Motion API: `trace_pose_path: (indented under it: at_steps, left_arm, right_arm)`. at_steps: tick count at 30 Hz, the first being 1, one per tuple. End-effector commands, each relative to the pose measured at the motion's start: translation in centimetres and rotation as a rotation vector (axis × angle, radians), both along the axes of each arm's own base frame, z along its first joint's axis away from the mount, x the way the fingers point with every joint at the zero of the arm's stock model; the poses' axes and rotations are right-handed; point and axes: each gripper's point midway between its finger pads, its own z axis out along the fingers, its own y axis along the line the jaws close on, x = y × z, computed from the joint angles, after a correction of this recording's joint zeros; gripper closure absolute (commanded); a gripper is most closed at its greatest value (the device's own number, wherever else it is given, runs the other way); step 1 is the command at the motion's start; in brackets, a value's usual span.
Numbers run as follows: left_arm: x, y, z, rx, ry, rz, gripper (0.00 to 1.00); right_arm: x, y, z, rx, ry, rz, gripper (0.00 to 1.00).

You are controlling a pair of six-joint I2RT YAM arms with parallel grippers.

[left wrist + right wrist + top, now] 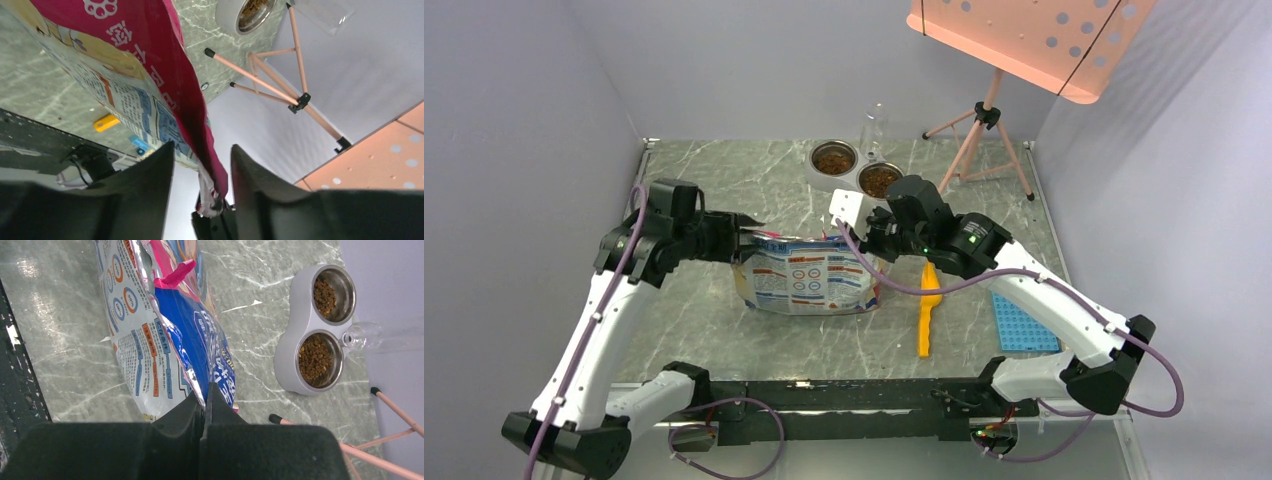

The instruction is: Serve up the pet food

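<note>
**Both bowls filled, bag pinched at one corner only**

Grey-green marbled table (724, 180), plain pale walls (524, 100), and a salmon-pink perforated metal panel (1024, 40) on a pink tripod stand (984, 120) at the back right. We see the pet food (314, 357), small dark-brown dry kibble, in both steel cups (346, 282) of the light-grey double-bowl feeder (287, 357) at the far side of the table. No loose pellets show on the marble.

The pink, red and blue printed foil bag (809, 285) stands mid-table between the arms, near the feeder but apart from it. The right gripper (205, 395) has its fingers (182, 415) pressed together on the bag's top edge in a firm pinch. The left gripper (202, 150) has its fingers (150, 170) partly apart. The bag's pink edge hangs in the gap, and we judge it not clamped. A long yellow plastic scoop (927, 310) lies flat just right of the bag, in no gripper. A blue dotted mat (1022, 325) lies further right.

Progress, as we judge it: the serving itself looks done, since both cups hold kibble. What is left is probably to let the bag go and settle it. Whether more food is wanted we cannot tell.

Views:
- **Top view:** only this one gives the whole scoop, the mat and both arms around the bag, but the left fingers are unreadable there.
- **Right wrist view:** only this one looks straight down into both cups and shows its own fingers closed on foil.
- **Left wrist view:** only this one shows the gap between the left fingers, and it catches just one cup.
</note>
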Motion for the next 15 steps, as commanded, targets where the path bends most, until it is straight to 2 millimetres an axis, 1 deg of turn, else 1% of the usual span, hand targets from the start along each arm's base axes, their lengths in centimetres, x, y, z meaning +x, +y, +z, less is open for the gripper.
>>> trace_pose_path:
  at_steps: [1,3,4,5,7,9,10,11,13,15]
  left_arm:
    - [0.7,0.7,1.9,-0.039,-0.106,0.054,0.45]
    - [0.5,0.8,1.7,-0.027,-0.089,0.044,0.43]
    - [0.5,0.8,1.7,-0.030,-0.090,0.040,0.43]
    - [0.6,0.7,1.8,-0.036,-0.098,0.038,0.46]
    - [0.8,0.6,1.9,-0.046,-0.115,0.044,0.60]
    - [0.9,0.8,2.0,-0.044,-0.126,0.051,0.82]
    - [0.9,0.9,2.0,-0.041,-0.132,0.054,0.96]
    - [0.8,1.0,2.0,-0.037,-0.133,0.057,1.00]
    - [0.4,1.2,2.1,-0.029,-0.115,0.065,1.00]
    - [0.1,1.4,2.3,-0.002,-0.098,0.053,1.00]
  right_arm:
    - [0.1,1.8,2.7,0.056,-0.061,0.001,0.99]
    - [-0.2,2.6,2.5,0.049,-0.057,0.014,0.97]
    - [-0.3,2.9,2.5,0.048,-0.056,0.018,0.96]
    - [-0.4,3.1,2.4,0.045,-0.056,0.024,0.96]
    - [-0.6,3.5,2.4,0.045,-0.058,0.029,0.92]
    - [-0.6,3.6,2.5,0.046,-0.063,0.024,0.87]
    - [-0.5,3.6,2.6,0.048,-0.066,0.016,0.81]
    - [-0.5,3.6,2.7,0.048,-0.072,0.012,0.74]
    - [-0.5,3.8,2.8,0.050,-0.082,0.012,0.59]
    - [-0.3,4.2,3.1,0.046,-0.114,0.009,0.46]
